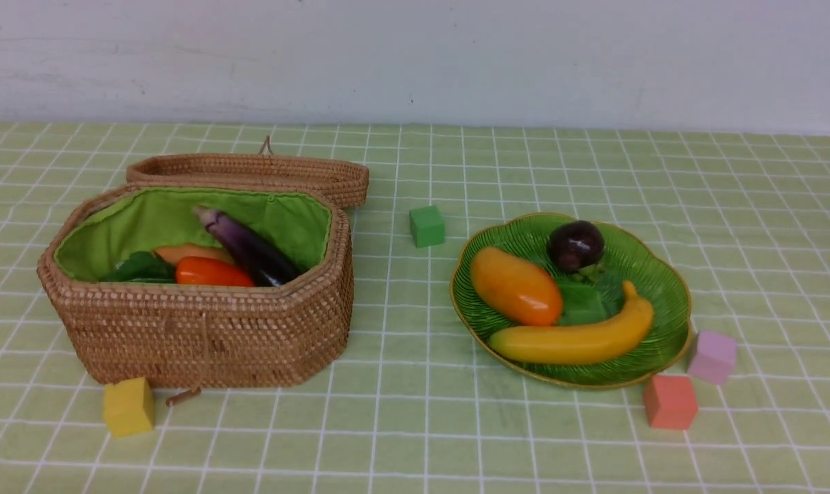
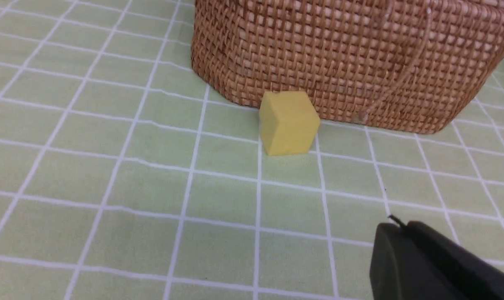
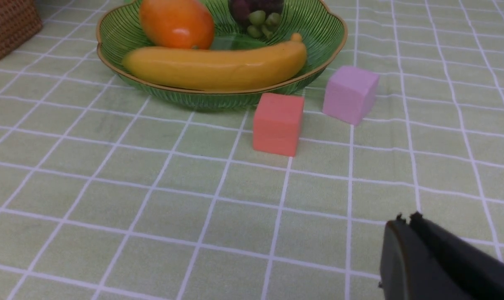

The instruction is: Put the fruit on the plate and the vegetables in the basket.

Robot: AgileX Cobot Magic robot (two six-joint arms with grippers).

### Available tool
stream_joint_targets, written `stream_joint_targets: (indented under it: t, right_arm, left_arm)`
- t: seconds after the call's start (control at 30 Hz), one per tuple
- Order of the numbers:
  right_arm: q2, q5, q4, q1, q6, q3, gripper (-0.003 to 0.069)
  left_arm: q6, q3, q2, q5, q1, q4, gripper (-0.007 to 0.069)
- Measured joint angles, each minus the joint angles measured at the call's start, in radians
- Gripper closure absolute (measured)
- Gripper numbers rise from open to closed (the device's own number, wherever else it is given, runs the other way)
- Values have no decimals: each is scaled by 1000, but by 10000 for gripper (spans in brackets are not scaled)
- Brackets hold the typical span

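The green ribbed plate (image 1: 651,271) sits right of centre and holds the banana (image 1: 579,337), the mango (image 1: 514,285) and the round dark fruit (image 1: 576,245). On the left, the open wicker basket (image 1: 202,329) contains the purple eggplant (image 1: 250,248), a red-orange tomato (image 1: 212,272), a green vegetable, and a tan potato (image 1: 188,252). Neither arm shows in the front view. My left gripper (image 2: 397,225) is shut and empty, low over the cloth near the basket wall (image 2: 352,54). My right gripper (image 3: 406,220) is shut and empty, short of the plate (image 3: 110,37).
The basket's lid (image 1: 250,171) lies behind it. Coloured cubes are scattered on the checked cloth: yellow (image 1: 128,406) at the basket's front, green (image 1: 426,226) between basket and plate, red (image 1: 670,401) and pink (image 1: 712,357) at the plate's near right rim.
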Motion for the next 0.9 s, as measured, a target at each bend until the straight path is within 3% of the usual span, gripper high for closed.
stream_joint_targets:
  t: [0.9]
  right_arm:
    - [0,0,0,0,0,0,619]
  left_arm:
    - [-6,0,0,-1,0,0,636]
